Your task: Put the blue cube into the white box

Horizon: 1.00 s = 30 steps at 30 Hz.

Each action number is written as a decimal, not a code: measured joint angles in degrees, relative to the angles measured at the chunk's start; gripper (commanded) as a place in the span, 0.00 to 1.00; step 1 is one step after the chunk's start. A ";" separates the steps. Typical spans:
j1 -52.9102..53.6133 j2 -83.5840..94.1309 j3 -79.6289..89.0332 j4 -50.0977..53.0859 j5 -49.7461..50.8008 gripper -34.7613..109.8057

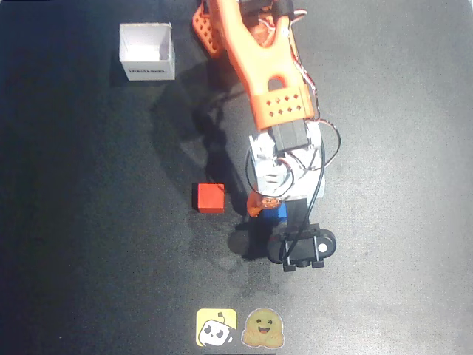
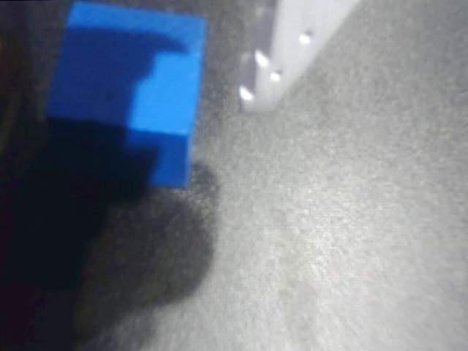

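Observation:
The blue cube (image 1: 274,213) rests on the dark table, partly covered by the orange arm's gripper (image 1: 272,204), which hangs right over it. In the wrist view the blue cube (image 2: 128,95) sits at the upper left on the table. The white finger (image 2: 281,55) stands just to its right with a small gap, not touching. The jaws look open around the cube. The white box (image 1: 147,50) stands open-topped at the far upper left, well away from the gripper.
A red cube (image 1: 209,197) lies just left of the gripper. Two stickers (image 1: 240,328) sit at the bottom edge of the table. The arm's base (image 1: 222,29) is at the top centre, right of the box.

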 measured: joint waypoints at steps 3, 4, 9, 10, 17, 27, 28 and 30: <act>0.00 -1.41 0.00 -0.35 0.35 0.42; 0.00 -2.02 0.00 -0.70 0.35 0.41; 0.18 -3.16 2.64 -3.69 0.35 0.26; 0.44 -3.25 3.25 -4.31 0.35 0.24; 1.76 -3.25 3.60 -5.62 1.23 0.24; 5.98 9.05 3.69 4.57 14.50 0.24; 7.38 11.25 3.69 6.68 15.91 0.24; 11.51 15.64 3.69 11.34 17.75 0.24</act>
